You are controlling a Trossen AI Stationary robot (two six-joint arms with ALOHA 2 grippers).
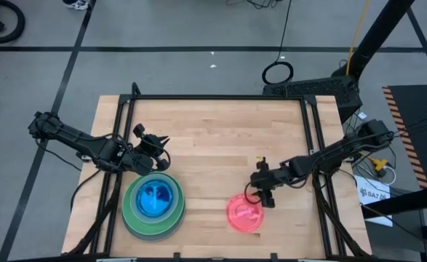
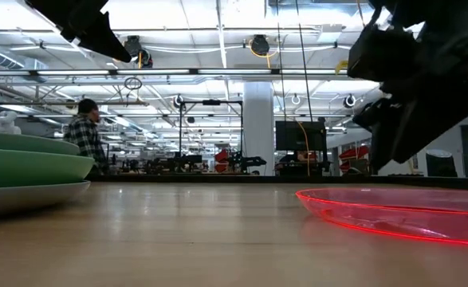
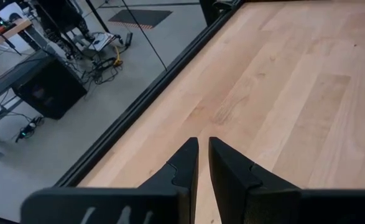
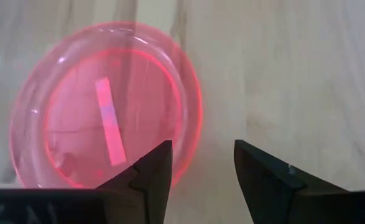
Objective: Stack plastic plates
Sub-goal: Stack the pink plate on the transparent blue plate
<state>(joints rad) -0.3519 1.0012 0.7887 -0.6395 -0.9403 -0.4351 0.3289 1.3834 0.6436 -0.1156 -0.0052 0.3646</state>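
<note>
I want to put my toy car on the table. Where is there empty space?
The far half of the table is bare wood, and so is the middle strip between the stack of plates and the pink plate. The near edge is crowded: the left gripper sits by the stack, and the right gripper hangs over the pink plate.
</note>
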